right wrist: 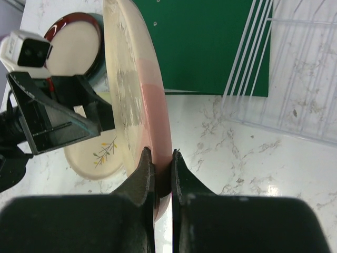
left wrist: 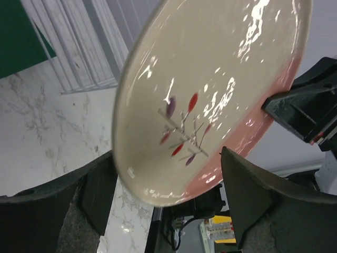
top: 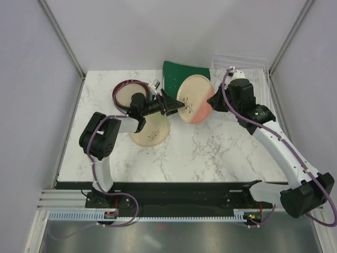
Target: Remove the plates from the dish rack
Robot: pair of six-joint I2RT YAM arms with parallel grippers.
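A cream-and-pink plate (top: 194, 99) hangs on edge above the middle of the table. My right gripper (right wrist: 162, 168) is shut on its pink rim (right wrist: 152, 105). My left gripper (top: 176, 104) is open at the plate's opposite edge, with its fingers (left wrist: 247, 195) on either side of the rim (left wrist: 174, 195) and gaps showing. A cream plate with a sprig motif (top: 151, 132) lies flat on the table below the left gripper. A plate with a dark-red rim (top: 128, 94) lies at the back left. The clear dish rack (top: 239, 66) stands at the back right, with no plates showing in it.
A flat green binder (top: 184, 74) lies at the back, between the red-rimmed plate and the rack. The table is white marble (top: 210, 153), with grey walls close on three sides. The arm bases stand at the near edge.
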